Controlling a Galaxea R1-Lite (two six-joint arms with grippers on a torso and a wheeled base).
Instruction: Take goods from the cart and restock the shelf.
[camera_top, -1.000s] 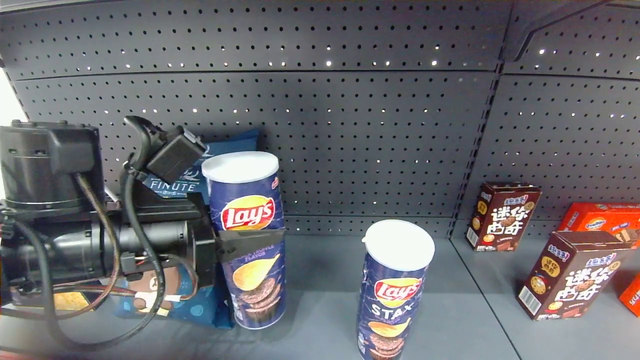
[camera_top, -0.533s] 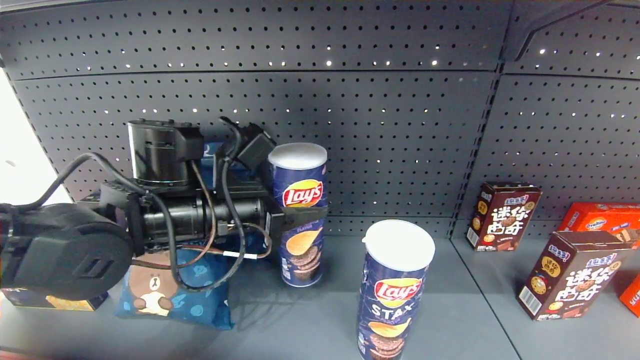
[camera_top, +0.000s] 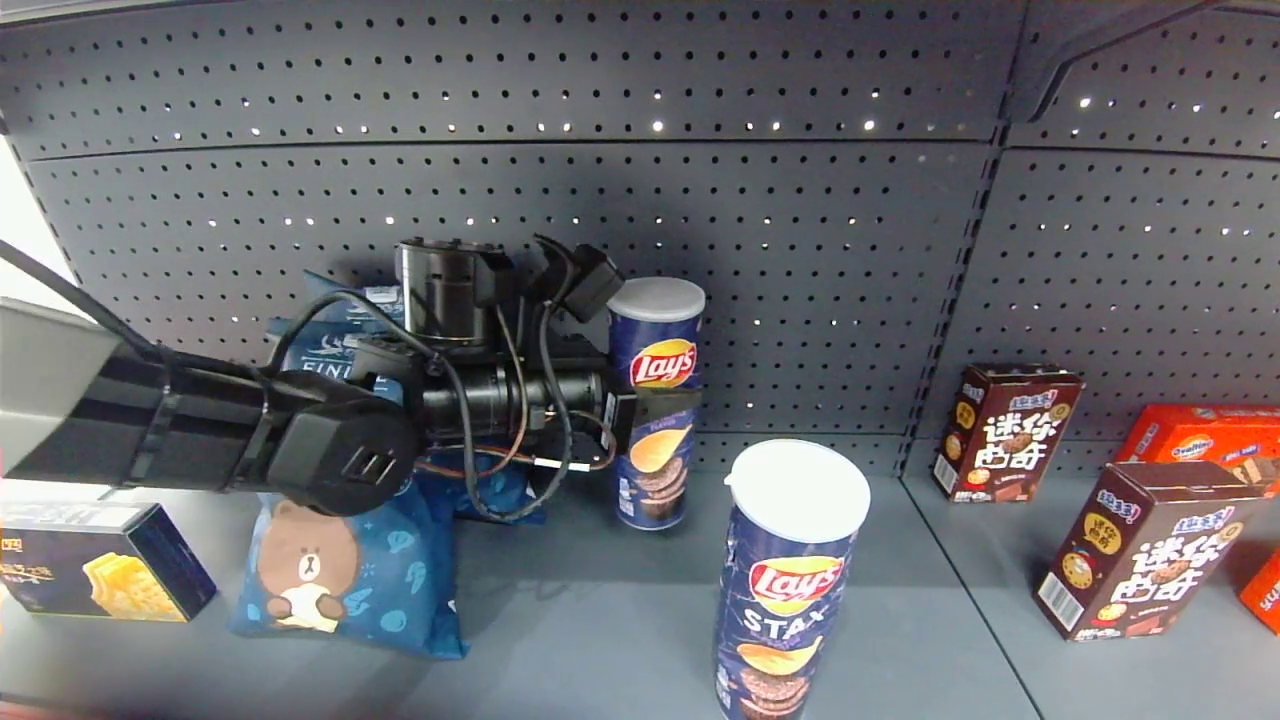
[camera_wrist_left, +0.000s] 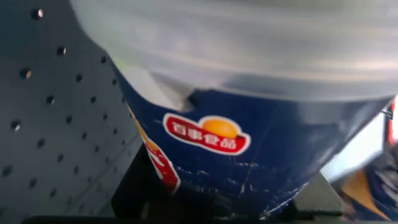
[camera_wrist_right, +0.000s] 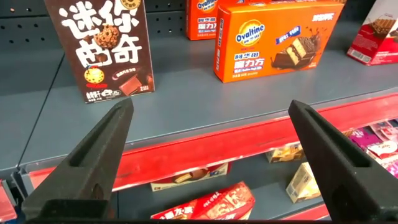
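At the pegboard (camera_top: 800, 250), left fingers (camera_top: 668, 403) clamp the chip can (camera_top: 655, 345).

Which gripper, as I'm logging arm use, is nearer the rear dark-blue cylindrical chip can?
Left. The left gripper is shut on that dark-blue chip can; the right gripper hangs open before the red shelf edge, facing a brown cardboard cookie box.

Grey pegboard-backed shelf (camera_top: 620, 620) with goods.
Lower left: dark box (camera_top: 95, 560), bear-print bag (camera_top: 350, 570). Centre: front chip can (camera_top: 785, 590) upright; rear chip can (camera_top: 660, 365), contact with the shelf unclear. Right: two brown boxes (camera_top: 1140, 550), orange box (camera_top: 1210, 445).
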